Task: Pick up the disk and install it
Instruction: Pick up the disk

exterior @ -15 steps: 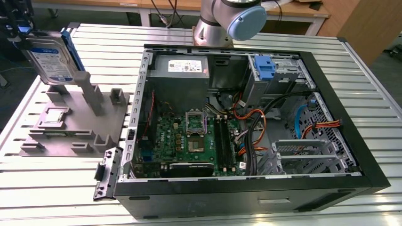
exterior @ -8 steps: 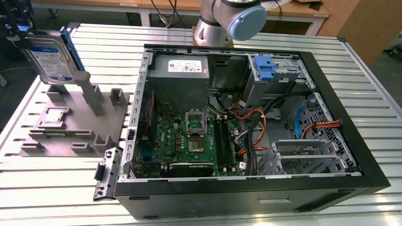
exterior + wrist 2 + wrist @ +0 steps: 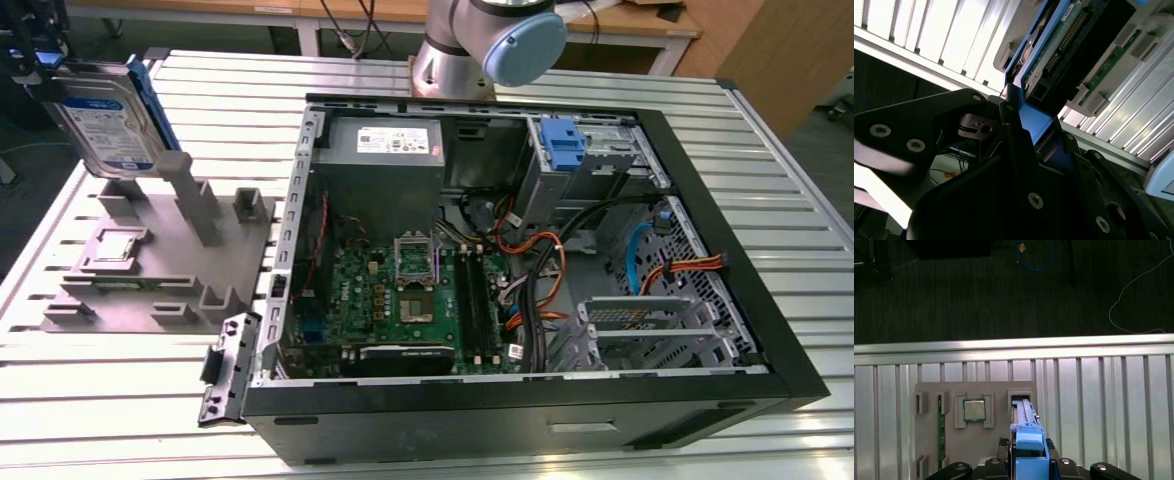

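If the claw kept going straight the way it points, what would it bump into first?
Probably the grey fixture: the gripper points down at it, and the disk it holds would touch first.

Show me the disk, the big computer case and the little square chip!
disk (image 3: 110,125): exterior view, on its white-and-blue label.
computer case (image 3: 534,418): exterior view, on its black outer wall.
square chip (image 3: 974,410): first wrist view, on its silver middle.
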